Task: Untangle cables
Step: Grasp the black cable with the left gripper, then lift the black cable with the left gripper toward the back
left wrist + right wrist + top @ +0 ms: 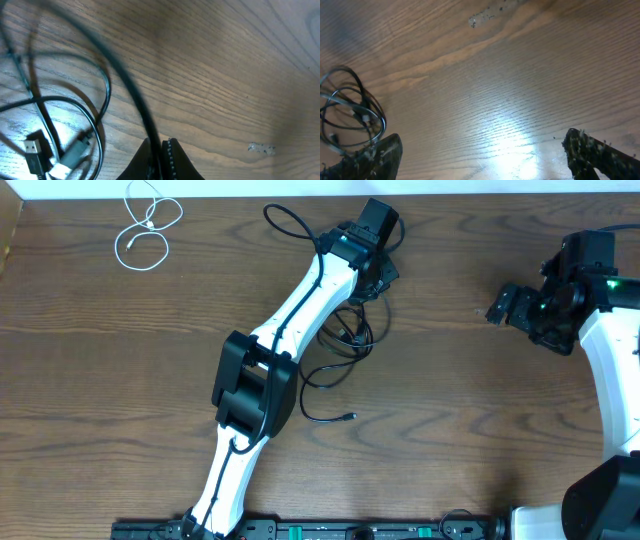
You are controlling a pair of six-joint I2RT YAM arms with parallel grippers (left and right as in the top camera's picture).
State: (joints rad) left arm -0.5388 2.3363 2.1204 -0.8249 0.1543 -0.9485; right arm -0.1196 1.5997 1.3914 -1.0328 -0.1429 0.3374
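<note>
My left hand [161,156] pinches a limp, light black cable [125,85]; I'd grip near a plug [32,148]. My right hand [482,147] is spread.

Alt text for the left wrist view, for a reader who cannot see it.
The left gripper, at bottom centre, is shut on a thin black cable that runs up, blurred, toward the upper left. Behind it, loops of thin black cable and two USB plugs lie on the brown wooden table.

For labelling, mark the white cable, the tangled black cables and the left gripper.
white cable [150,224], overhead view, where its loops cross.
black cables [352,338], overhead view, the tangle.
left gripper [161,152], left wrist view, between its closed fingertips.
</note>
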